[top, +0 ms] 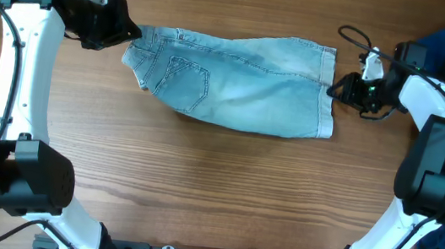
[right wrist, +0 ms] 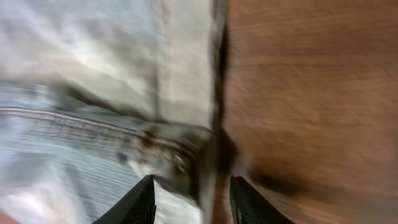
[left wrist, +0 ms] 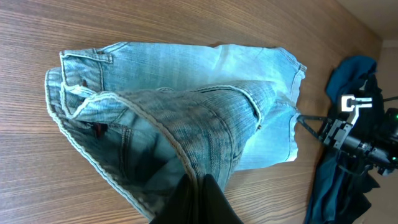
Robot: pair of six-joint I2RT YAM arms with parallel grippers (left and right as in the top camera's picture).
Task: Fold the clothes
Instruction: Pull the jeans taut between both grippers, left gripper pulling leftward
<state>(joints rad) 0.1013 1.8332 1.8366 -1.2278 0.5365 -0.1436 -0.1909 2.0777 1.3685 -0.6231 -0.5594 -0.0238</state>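
While the wooden worktop (top: 224,184) carries the light blue faded denim jeans (top: 245,80) folded once across its far middle, we judge the second fold comes next. Our left gripper (left wrist: 198,186) pinches the waistband shut; our right gripper (right wrist: 189,199), parted at the cuffs, holds nothing and must close on them.

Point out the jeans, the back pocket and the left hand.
jeans (top: 253,81), overhead view, middle of the folded legs
back pocket (top: 184,76), overhead view, pocket's stitched face
left hand (left wrist: 198,194), left wrist view, where its fingers pinch the denim

Jeans (top: 241,80) between both arms
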